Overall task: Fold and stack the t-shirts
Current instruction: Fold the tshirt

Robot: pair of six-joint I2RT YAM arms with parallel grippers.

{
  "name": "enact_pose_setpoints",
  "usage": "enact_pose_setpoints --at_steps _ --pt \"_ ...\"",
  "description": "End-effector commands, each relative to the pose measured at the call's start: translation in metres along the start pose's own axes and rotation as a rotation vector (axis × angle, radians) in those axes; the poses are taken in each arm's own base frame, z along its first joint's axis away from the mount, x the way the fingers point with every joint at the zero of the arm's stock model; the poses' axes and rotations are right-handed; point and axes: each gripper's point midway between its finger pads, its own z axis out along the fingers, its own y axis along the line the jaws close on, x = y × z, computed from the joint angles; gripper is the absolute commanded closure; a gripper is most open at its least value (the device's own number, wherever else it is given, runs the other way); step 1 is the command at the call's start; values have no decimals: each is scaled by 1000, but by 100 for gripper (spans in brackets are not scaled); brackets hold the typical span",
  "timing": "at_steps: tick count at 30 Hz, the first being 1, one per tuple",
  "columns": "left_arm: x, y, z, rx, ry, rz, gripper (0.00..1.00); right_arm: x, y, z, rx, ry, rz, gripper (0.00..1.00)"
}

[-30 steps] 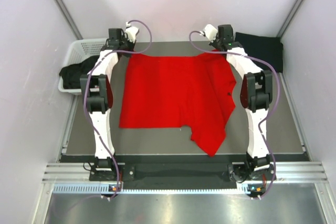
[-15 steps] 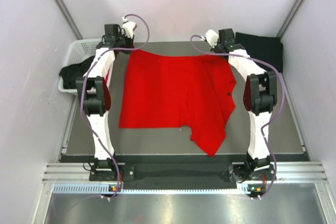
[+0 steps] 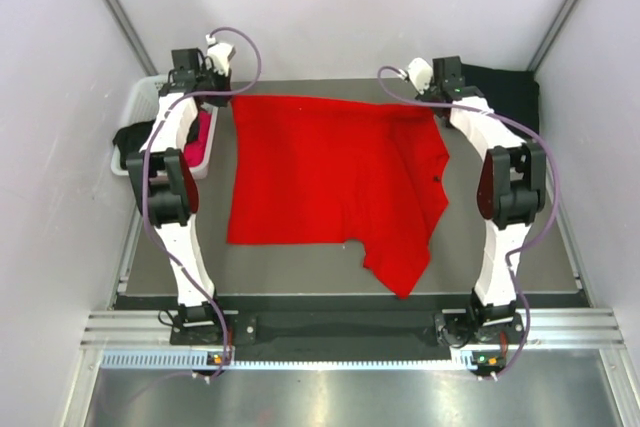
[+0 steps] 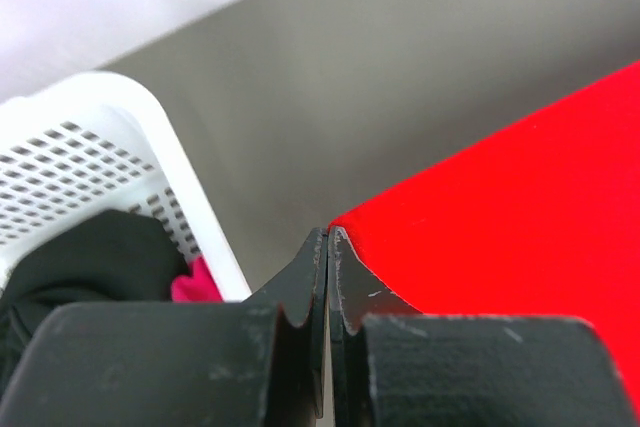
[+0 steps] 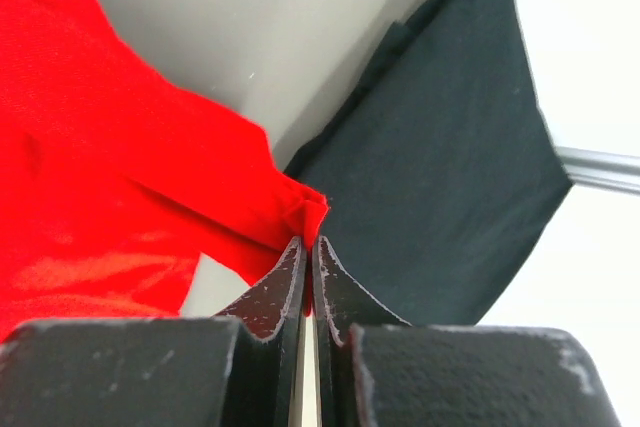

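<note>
The large red t-shirt [image 3: 330, 172] lies spread on the table, its near right part hanging in a point toward the front. My left gripper [image 3: 226, 93] is shut on its far left corner; in the left wrist view the red cloth [image 4: 520, 197] ends at the closed tips [image 4: 328, 232]. My right gripper [image 3: 432, 105] is shut on the far right corner; a bunched bit of red cloth [image 5: 110, 177] is pinched between its tips [image 5: 309, 242]. A folded black t-shirt [image 3: 508, 97] lies at the back right, just behind the right gripper [image 5: 440, 167].
A white lattice basket [image 3: 140, 102] stands at the left edge of the table, close to the left gripper [image 4: 90, 157]. It holds black cloth [image 3: 135, 137] and pink cloth [image 3: 200, 137]. Grey walls close in on both sides and at the back.
Both grippers have moved apart, the left one leftward and the right one rightward, pulling the shirt's far edge wider and straighter. The pink cloth in the basket now shows.
</note>
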Motion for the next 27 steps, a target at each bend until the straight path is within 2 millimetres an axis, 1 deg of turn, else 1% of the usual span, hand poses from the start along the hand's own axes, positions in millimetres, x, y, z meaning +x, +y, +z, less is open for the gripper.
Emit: enact_pose_setpoints --at_steps 1,3,5,11,13,14,15,17,18,20,21,22,23,24,26,27 --pt "-9 -2 -16 -11 -11 47 100 -9 -20 -27 55 -31 40 100" --pt "-5 2 -17 -17 -3 46 100 -6 -23 -31 60 -32 48 100" --pt "-1 1 -17 -16 4 48 100 -5 -23 -33 59 -33 52 100" --pt "2 -3 -17 7 11 39 100 -5 -18 -54 37 -48 81 100" --pt "4 -7 -18 17 15 33 100 1 -14 -61 33 -41 82 100" --pt "6 -8 -19 17 19 31 100 1 -15 -67 37 -46 83 100" --pt "5 -8 -21 16 16 33 100 8 -8 -66 23 -30 78 100" --pt "10 -10 -22 18 29 33 100 13 -7 -73 25 -28 79 100" --pt "12 -10 -25 15 34 31 100 21 1 -72 8 -11 76 100" --pt "17 -12 -27 18 48 39 100 24 6 -79 -4 -11 77 100" --pt "20 -13 -30 19 56 41 100 32 15 -78 -22 6 77 100" --pt "23 -16 -30 23 62 42 100 34 18 -80 -27 9 77 100" --pt "22 -16 -34 21 61 51 100 41 26 -82 -46 21 72 100" --pt "28 -17 -35 22 73 51 100 42 30 -82 -53 23 70 100" --pt "32 -19 -37 24 83 57 100 45 36 -86 -66 22 68 100" --pt "35 -21 -39 28 92 57 100 50 42 -85 -80 32 71 100"
